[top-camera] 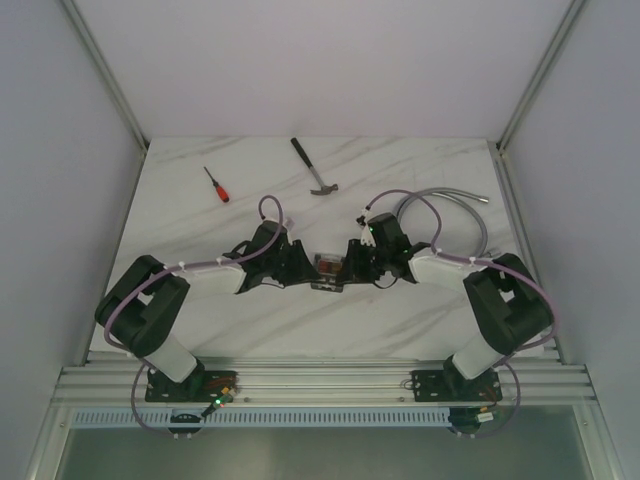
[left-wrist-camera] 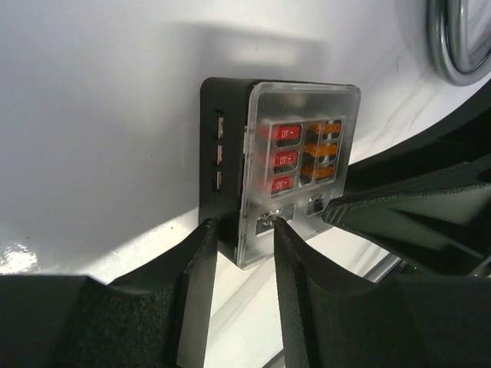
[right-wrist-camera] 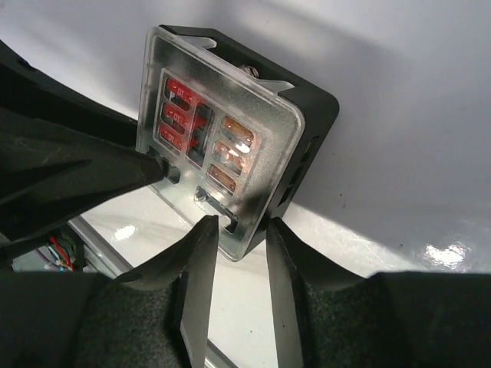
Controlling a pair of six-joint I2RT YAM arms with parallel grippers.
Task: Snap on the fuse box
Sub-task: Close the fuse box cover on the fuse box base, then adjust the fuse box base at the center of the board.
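The fuse box (top-camera: 328,268) is a black box with a clear cover over red and orange fuses, held up on edge mid-table between both arms. In the left wrist view the fuse box (left-wrist-camera: 295,161) has my left gripper (left-wrist-camera: 244,224) pinching its near corner, one fingertip on the black base and one on the clear cover. In the right wrist view the fuse box (right-wrist-camera: 222,138) is pinched the same way at its near corner by my right gripper (right-wrist-camera: 238,221). From above, the left gripper (top-camera: 303,268) and right gripper (top-camera: 352,264) meet at the box from opposite sides.
A hammer (top-camera: 315,170) and a red-handled screwdriver (top-camera: 216,184) lie at the back of the white marble table. A grey metal hose (top-camera: 450,205) coils at the back right and also shows in the left wrist view (left-wrist-camera: 460,38). Walls enclose the table.
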